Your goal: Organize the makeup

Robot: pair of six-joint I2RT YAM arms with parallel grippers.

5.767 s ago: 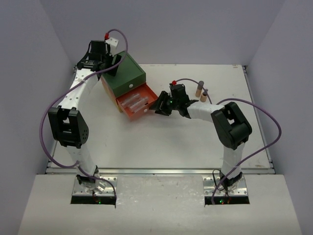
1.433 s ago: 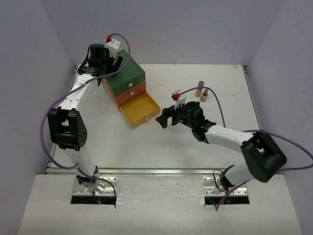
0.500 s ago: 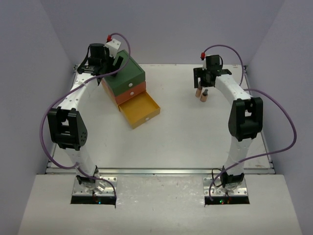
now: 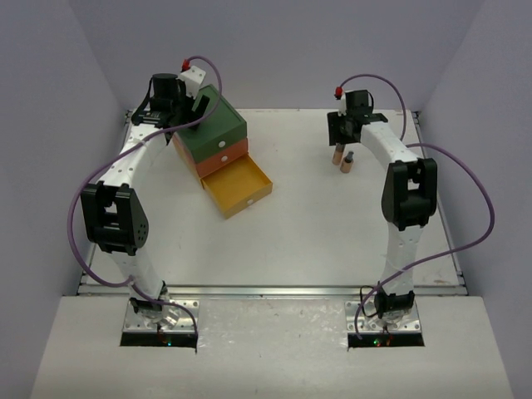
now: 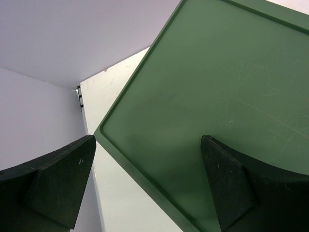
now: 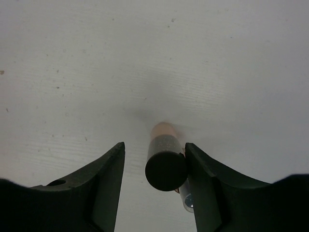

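Observation:
Two slim tan tubes of the makeup stand upright at the far right of the table: one [image 4: 337,155] under my right gripper [image 4: 340,140], the other [image 4: 348,159] just right of it. In the right wrist view the dark-capped tube [image 6: 165,166] stands between the fingers of the right gripper [image 6: 154,147]. The right finger touches its cap and a gap remains on the left side. A second small item [image 6: 187,201] peeks out behind that finger. My left gripper [image 5: 148,141] hangs open over the drawer chest's green top [image 5: 217,72], holding nothing.
The drawer chest [image 4: 214,125] stands at the far left with its orange drawer [image 4: 224,158] pushed in and its yellow bottom drawer [image 4: 239,188] pulled out towards the table's middle. Nothing shows inside the yellow drawer. The back wall is close behind both grippers.
The right arm swung from the table's middle to the far-right tubes, and its jaws are now closing around one tube. Earlier the orange drawer went in and the yellow one came out. The left arm stayed still.

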